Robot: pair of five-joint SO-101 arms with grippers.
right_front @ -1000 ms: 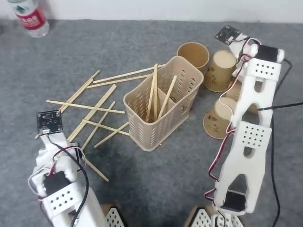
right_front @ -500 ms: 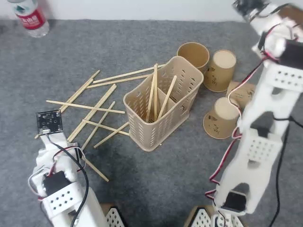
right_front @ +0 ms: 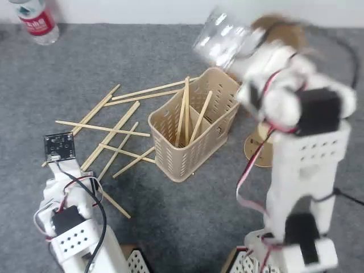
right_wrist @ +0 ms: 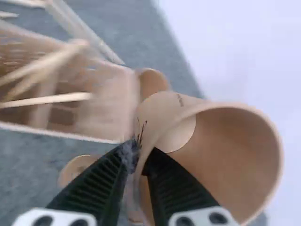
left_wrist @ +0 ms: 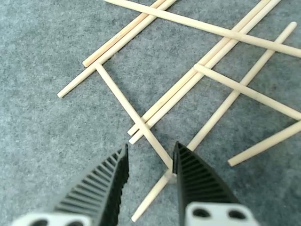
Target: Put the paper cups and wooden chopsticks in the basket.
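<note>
Paper cup [right_wrist: 211,155]: off the tabletop [right_front: 187,222], held at the upper right of the high view, above and just beyond the far corner of the basket [right_front: 193,122]. Right hand [right_wrist: 138,157] is closed on it, with one side of the wall caught between the jaws near the rim. The mouth looks pulled out of round at the pinch.

Handling, my read: very light and thin-walled, so it crushes easily. The rolled rim is the stiffest part, so a pinch on the wall at the rim suits it, with a gentle squeeze only. Held by one side, it may swing or slip.

Second cup [right_front: 257,149] sits on the tabletop to the right of the basket, partly behind the arm.

Chopsticks [right_front: 108,128]: a loose scatter left of the basket, several crossing. A few already stand inside the basket. Left hand [left_wrist: 150,160] is part-open and empty, low over the scatter, with one stick [left_wrist: 134,110] running in between the tips.

Handling, my read: light, stiff and thin, lying flat on a napped grey surface that should keep them from rolling. There is little height to get under. Grip one across its width near mid-length so it does not tip. Take the top stick of a crossing first, or the others will be dragged along.
</note>
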